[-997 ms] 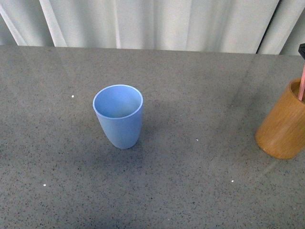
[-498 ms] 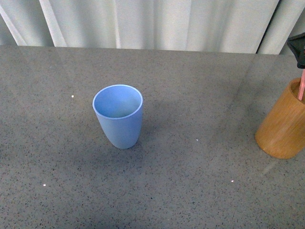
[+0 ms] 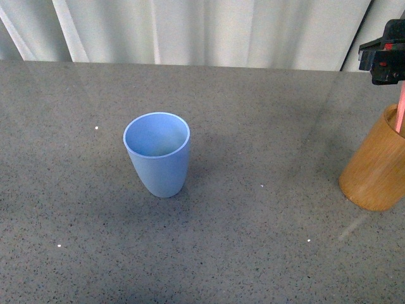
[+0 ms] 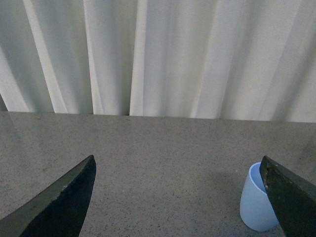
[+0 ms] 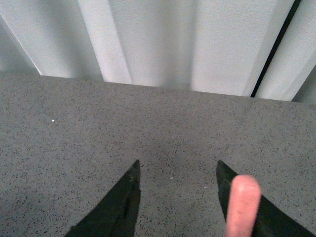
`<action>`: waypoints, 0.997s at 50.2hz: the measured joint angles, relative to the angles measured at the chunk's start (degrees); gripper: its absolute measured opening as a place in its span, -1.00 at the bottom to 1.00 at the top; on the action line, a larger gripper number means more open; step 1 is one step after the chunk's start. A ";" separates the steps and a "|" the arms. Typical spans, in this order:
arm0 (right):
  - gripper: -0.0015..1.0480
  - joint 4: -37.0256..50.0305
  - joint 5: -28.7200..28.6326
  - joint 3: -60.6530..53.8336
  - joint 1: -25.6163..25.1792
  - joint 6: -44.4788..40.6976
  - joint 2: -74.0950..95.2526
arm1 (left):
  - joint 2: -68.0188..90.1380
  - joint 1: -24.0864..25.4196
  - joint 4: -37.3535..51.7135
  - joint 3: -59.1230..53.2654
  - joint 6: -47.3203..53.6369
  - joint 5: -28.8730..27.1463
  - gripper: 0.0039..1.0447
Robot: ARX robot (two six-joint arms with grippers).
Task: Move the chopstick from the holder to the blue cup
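Grey speckled table (image 3: 266, 253) fills most of the front view, with a few white specks on it. A white pleated curtain (image 3: 209, 31) hangs along its far edge, and a dark vertical gap (image 3: 357, 35) in the curtain shows far right of the cup.

The blue cup (image 3: 157, 155) stands upright with its mouth open. There is bare table all around it, and nothing touches it.

The wooden holder (image 3: 373, 164) is well apart from the cup to the right, cut by the frame edge. The pink chopstick (image 3: 400, 107) stands in the holder with its top sticking out above the rim.

Right gripper (image 5: 177, 197): in the front view it sits above the holder, at the chopstick's upper end. In its wrist view the jaws are spread, with table visible between them. The blurred chopstick tip lies over one finger (image 5: 276, 217), not in the gap. Can't tell if it touches, and nothing is clamped.

Left gripper (image 4: 173, 207): out of the front view. In its own wrist view the jaws are wide apart and hold nothing. The cup shows near one finger (image 4: 291, 197), partly behind it. Open table stretches from there to the curtain.
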 joint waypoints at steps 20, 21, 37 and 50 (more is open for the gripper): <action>-0.98 -1.31 0.85 -1.60 -0.28 -0.52 -3.96 | 0.00 0.00 0.00 0.00 0.00 0.00 0.87; -0.98 -1.51 0.92 -1.64 -0.28 -0.52 -4.46 | 0.00 0.00 0.00 0.00 -0.02 0.00 0.87; -0.98 -6.12 2.43 -1.40 1.18 -3.93 -13.49 | 0.00 0.00 0.00 0.00 0.00 0.00 0.87; -0.98 -10.03 7.39 10.27 8.74 -9.94 -21.11 | 0.00 0.00 0.00 0.00 0.00 0.00 0.87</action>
